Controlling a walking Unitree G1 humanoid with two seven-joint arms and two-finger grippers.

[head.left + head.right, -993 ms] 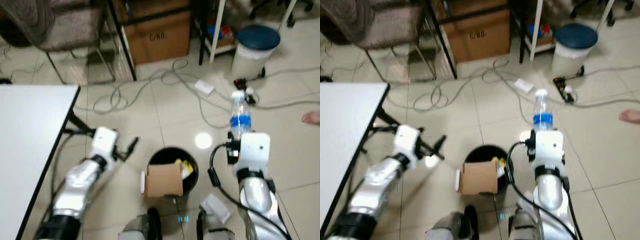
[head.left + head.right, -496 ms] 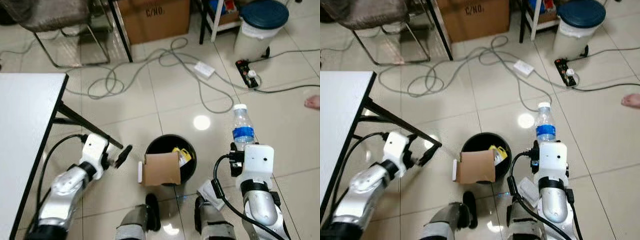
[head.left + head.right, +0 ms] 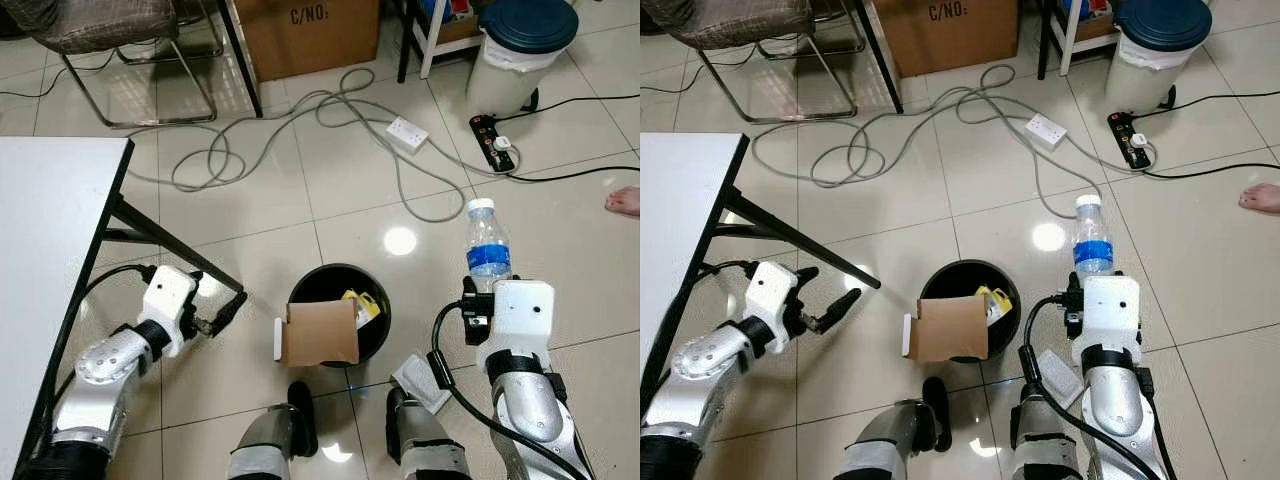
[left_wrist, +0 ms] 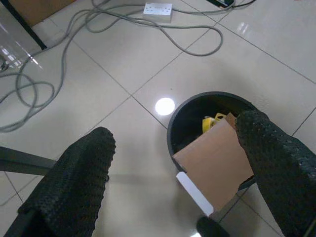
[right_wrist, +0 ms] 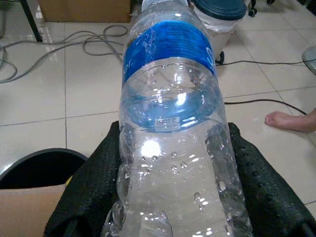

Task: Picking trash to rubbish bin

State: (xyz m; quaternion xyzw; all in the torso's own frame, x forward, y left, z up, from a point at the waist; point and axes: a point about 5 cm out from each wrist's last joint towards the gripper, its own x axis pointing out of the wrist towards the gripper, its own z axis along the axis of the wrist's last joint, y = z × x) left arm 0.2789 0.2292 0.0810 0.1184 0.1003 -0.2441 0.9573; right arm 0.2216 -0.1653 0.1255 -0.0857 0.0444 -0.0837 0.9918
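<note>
Leftmost, a white table (image 3: pixel 50 260) stands on the tiled floor, and the left gripper (image 3: pixel 830 308) hovers beside its black leg with its fingers spread wide and nothing between them. Just right of it sits the black bin (image 3: pixel 338 292), with a cardboard box (image 3: pixel 318 333) and a yellow scrap in it. Farther right, the right gripper (image 5: pixel 168 197) clamps a clear plastic bottle (image 3: pixel 487 248) with a blue label, tipped well over, beside the bin and above the floor.

Glossy beige tiled floor (image 3: pixel 270 200) reflects a ceiling light. Grey cables (image 3: pixel 300 130) loop across it between a metal-legged chair (image 3: pixel 110 30), a cardboard box (image 3: pixel 310 35) and a white surface (image 3: pixel 50 260).
</note>
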